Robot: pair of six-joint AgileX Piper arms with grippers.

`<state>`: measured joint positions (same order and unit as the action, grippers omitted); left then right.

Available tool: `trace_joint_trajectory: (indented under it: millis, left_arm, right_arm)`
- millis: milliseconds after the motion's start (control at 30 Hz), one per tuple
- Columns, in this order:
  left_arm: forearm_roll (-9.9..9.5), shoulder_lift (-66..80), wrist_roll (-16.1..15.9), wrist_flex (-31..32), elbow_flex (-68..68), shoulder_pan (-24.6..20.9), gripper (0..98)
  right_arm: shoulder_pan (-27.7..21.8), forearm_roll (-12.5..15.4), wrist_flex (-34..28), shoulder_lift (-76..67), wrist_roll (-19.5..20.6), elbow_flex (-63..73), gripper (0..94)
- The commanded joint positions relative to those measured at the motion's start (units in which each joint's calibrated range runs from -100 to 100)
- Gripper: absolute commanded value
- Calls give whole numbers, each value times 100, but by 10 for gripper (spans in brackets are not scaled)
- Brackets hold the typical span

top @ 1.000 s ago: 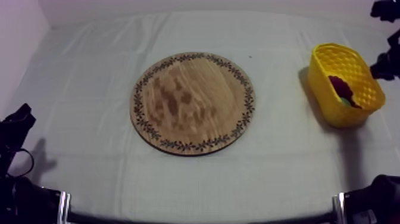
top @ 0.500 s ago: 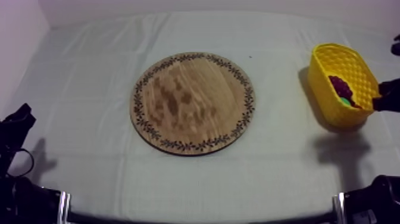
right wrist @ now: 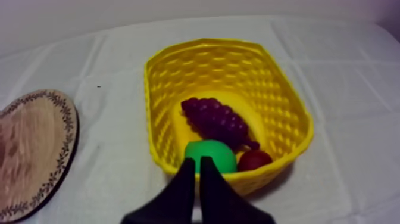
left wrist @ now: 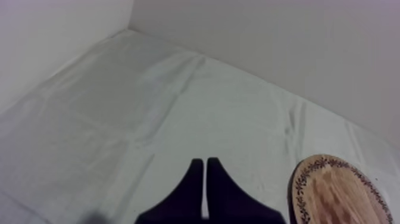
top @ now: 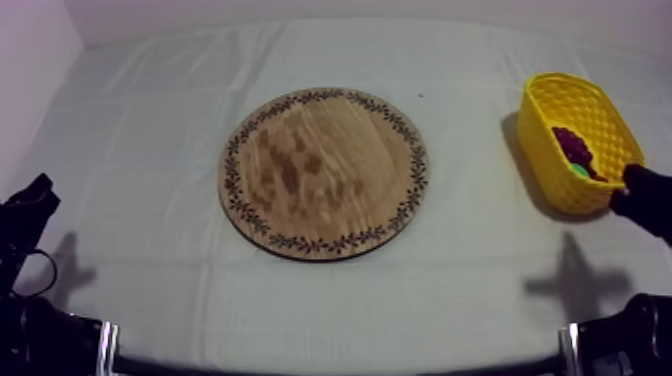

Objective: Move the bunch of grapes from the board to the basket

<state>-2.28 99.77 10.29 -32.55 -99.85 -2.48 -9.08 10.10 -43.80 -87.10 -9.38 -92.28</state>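
Note:
The purple bunch of grapes [right wrist: 217,119] lies inside the yellow basket [right wrist: 208,43], beside a green pear [right wrist: 209,156] and a small red fruit [right wrist: 255,159]. My right gripper [right wrist: 196,164] is shut on nothing and hangs just outside the basket's near wall. From above, the basket [top: 540,110] stands at the table's right with the grapes [top: 572,146] in it, and the right gripper [top: 632,190] sits at its near right corner. The round wooden board [top: 325,172] at the centre is bare. My left gripper [left wrist: 204,164] is shut, low at the left [top: 40,190].
Grey-white cloth covers the table, with open room left of the board and along the front. A white wall runs behind the table. The board's rim [left wrist: 300,179] lies a short way to the right of my left gripper; the board [right wrist: 30,149] also lies left of the basket.
My right arm has moved from the far right corner down along the basket's right side toward the front; its shadow slid forward on the cloth. The left arm has not moved.

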Motion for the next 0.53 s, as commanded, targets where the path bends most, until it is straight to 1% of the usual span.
trace_joint_trajectory:
  millis: [0, 33, 67, 133, 200, 267, 400, 500]
  left_arm:
    - [1, -3, -3, -3, -4, -1, 0]
    - [1, -3, -2, -3, -4, -1, 0]
    - [1, -3, -2, -3, -4, -1, 0]
    - [1, -3, -3, -3, -4, -1, 0]
    - [1, -3, -2, -3, -4, -1, 0]
    - [1, -3, -1, -3, -4, -1, 0]
    - [1, -3, -1, -3, -4, -1, 0]
    - [1, -3, -1, -3, -4, -1, 0]
  right_arm:
    - [89, -229, -11, -370, 586, -243, 3]
    - [139, -298, -17, -470, 706, -291, 3]
    - [191, -370, -5, -563, 729, -339, 3]
    - [268, -489, 75, -717, 532, -450, 4]
    - [315, -657, 329, -793, 456, -582, 4]
    - [340, -758, 472, -830, 277, -656, 4]
    - [358, -832, 573, -857, -149, -710, 4]
    - [362, -848, 590, -862, -291, -722, 4]
